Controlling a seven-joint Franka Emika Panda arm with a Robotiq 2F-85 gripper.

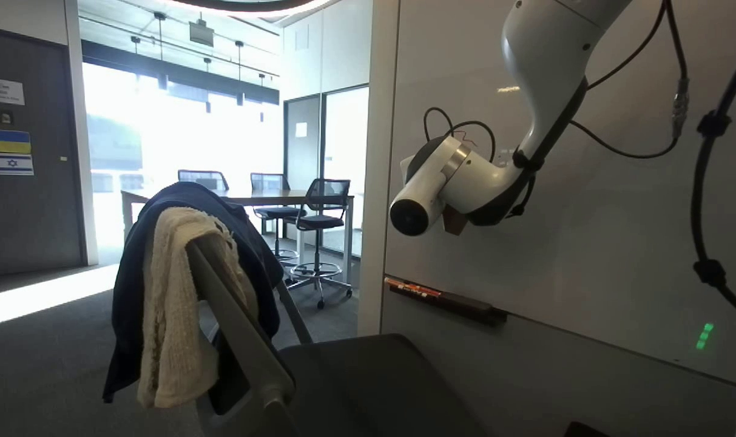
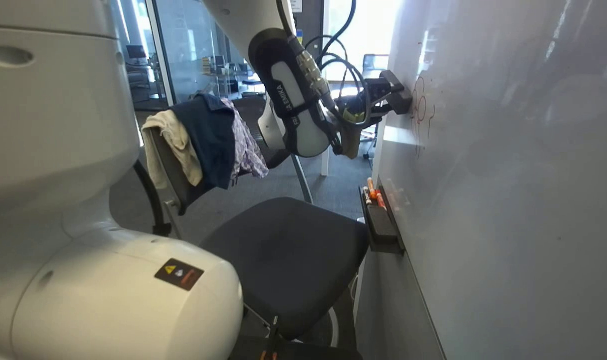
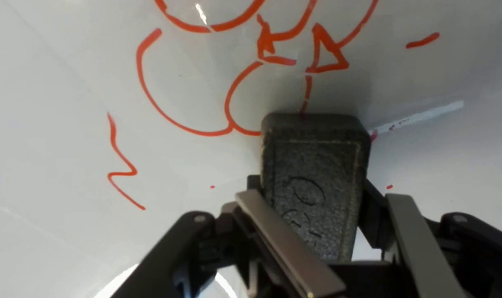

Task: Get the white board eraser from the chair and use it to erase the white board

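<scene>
Hand (image 3: 315, 203) pinched eraser (image 3: 317, 174) by its sides at the board (image 2: 508, 200), contact unclear; good wiping likely called for holding it flat to the board, even light pressure, overlapping strokes across the red marks (image 3: 231, 124).

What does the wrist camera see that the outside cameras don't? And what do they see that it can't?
Only the wrist view shows the dark loops drawn on the white board eraser, which the end effector grips, and a small red triangle drawn nearby.

Only the exterior views show the chair, with a navy jacket and a cream garment over its back, plus the dark tray.

All the views share the white board. Its red scribbles look big in the wrist view and smaller in an exterior view.
</scene>
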